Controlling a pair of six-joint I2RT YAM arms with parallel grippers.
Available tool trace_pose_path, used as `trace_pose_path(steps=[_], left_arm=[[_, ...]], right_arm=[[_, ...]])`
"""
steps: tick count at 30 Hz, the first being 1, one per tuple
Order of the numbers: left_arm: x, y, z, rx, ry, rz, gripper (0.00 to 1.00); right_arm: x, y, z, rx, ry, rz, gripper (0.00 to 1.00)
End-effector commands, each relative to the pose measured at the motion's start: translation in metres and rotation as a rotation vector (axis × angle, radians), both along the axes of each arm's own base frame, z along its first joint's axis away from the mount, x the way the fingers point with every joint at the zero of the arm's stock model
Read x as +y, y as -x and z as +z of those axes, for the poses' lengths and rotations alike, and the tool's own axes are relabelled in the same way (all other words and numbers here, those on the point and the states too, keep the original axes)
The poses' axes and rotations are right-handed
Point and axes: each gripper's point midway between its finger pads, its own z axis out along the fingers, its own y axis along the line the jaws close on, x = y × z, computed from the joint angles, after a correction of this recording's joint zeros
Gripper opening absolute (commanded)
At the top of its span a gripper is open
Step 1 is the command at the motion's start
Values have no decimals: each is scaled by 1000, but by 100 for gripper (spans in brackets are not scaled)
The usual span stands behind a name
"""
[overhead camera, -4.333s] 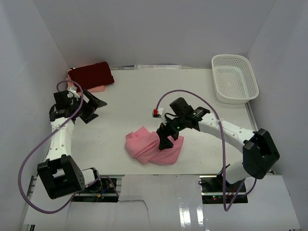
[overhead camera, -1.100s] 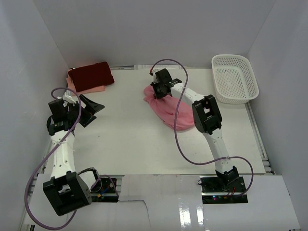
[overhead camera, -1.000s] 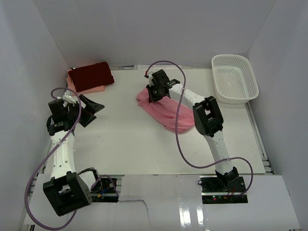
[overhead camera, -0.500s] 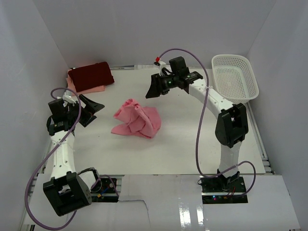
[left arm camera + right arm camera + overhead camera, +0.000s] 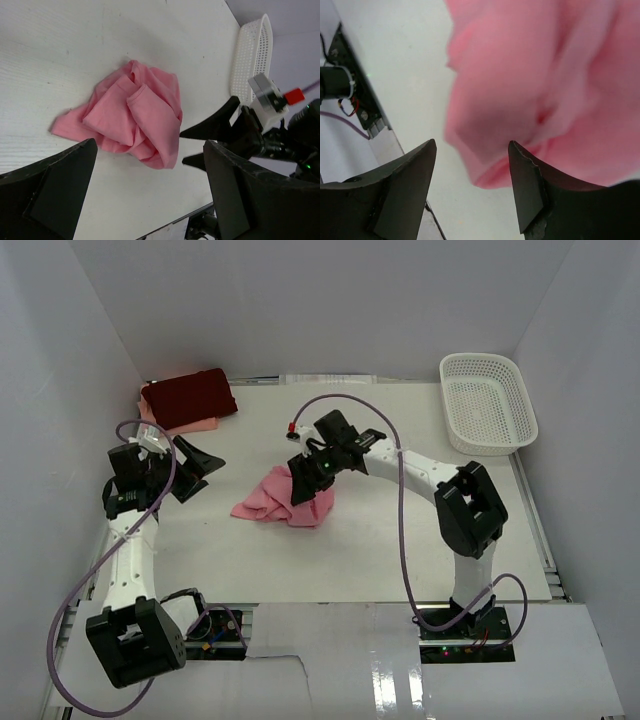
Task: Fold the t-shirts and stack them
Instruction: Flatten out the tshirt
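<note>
Since half a second ago the right gripper has come down from the back of the table and now stands at the right edge of the salmon-pink t-shirt. That shirt has kept its place, a little left of the middle of the table. One second ago it hung long and stretched from this gripper; now it is a loose, crumpled heap.

In the left wrist view the heap shows many soft folds rolled over each other, and one flat corner points away to the left. No sleeve or collar can be told apart. The right gripper's jaws are spread, and they pinch nothing. Their tips are just beside the cloth. In the right wrist view the pink cloth fills the space ahead of the jaws, but it is blurred, so I cannot tell if they touch it.

The left gripper hangs to the left of the heap, apart from it, with its jaws wide apart and nothing between them.

In the back left corner the dark maroon t-shirt lies folded on the pale peach t-shirt, of which only one edge is visible. A white mesh basket stands in the back right corner.
</note>
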Motion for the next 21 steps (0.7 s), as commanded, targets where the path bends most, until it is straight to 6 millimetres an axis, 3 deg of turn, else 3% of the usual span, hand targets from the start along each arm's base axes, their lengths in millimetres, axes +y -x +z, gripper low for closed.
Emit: trace_pose_path(steps=[1,7,10,14,18,21], left_arm=[[-13,-1,2,-23,-23,-64,98],[-13,-3,-16,45,-21,-46,98],[-9,-6,-16,59,-17,-6,98],[-5,-9,-15,83,25,18,98],[11,-13,-14,93,88,53,98],[36,-16,-9,79,127,116,98]], right_arm=[[11,28,35,-154,-83,86,66],[35,61,50,-244,-112,195,65],[42,59,40,-291,-52,168,66],[44,34,24,-502,77,82,65],[52,28,27,-619,62,2,61],[59,30,32,-689,49,-41,58]])
